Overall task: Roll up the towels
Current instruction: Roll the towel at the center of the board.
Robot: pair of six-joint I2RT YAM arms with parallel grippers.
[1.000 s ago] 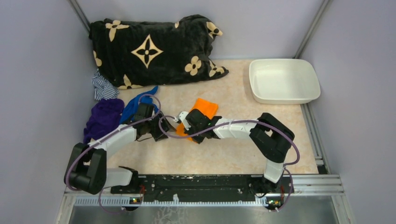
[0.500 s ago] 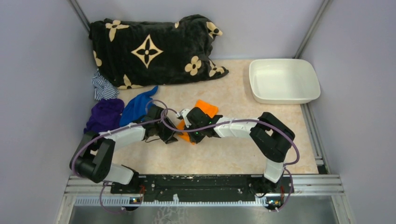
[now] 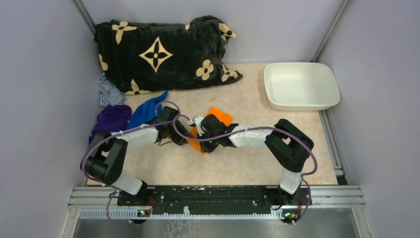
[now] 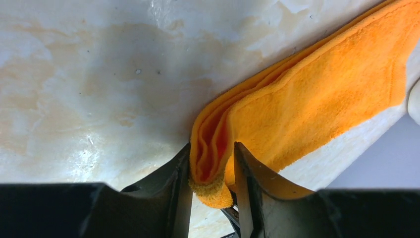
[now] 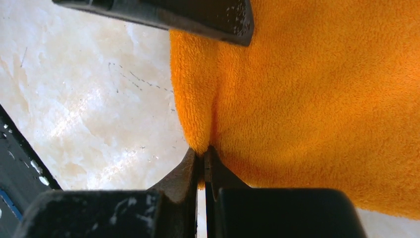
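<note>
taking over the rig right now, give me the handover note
Left gripper: part open around the folded edge of the orange towel.
Right gripper: shut on a pinch of the same towel's edge.
The orange towel lies mid-table between both grippers. The blue towel and purple towel lie bunched at the left, with a striped cloth behind them.
Done: orange towel gripped and folded over at one edge; no finished roll in sight.
Left: roll the orange one, then probably the blue and purple.
</note>
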